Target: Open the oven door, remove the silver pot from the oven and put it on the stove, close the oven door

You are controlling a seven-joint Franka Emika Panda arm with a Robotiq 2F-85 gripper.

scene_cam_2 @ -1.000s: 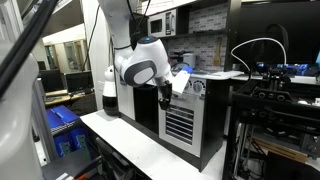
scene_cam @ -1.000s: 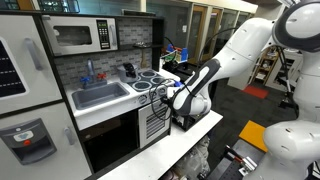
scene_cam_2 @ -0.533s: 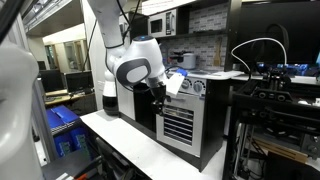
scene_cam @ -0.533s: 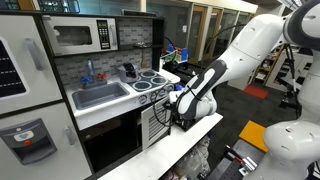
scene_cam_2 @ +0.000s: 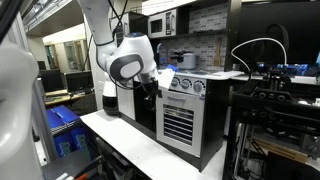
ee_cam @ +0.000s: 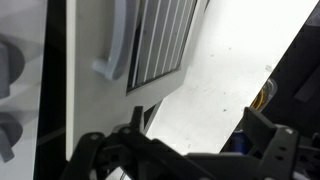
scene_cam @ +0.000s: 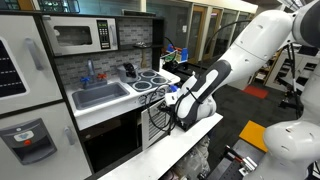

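Jaws spread wide with nothing between them: in the wrist view the two fingers (ee_cam: 268,145) sit at opposite sides of the lower frame, and the gripper (ee_cam: 190,160) holds and touches nothing I can see. Step in hand: opening the oven door (ee_cam: 92,75). Its handle (ee_cam: 112,45) lies ahead of me, beside the grille (ee_cam: 165,35), not yet between the fingers. In an exterior view the oven door (scene_cam_2: 180,125) reads as shut or barely ajar; cannot tell which. No silver pot shows in any view; I judge it sits behind the oven door, inside the oven. Its target, the stove (scene_cam: 150,78), is on top. Next move, as I judge it: advance onto the handle, close on it squarely, then pull along the hinge's swing; a skewed grip could slip off.
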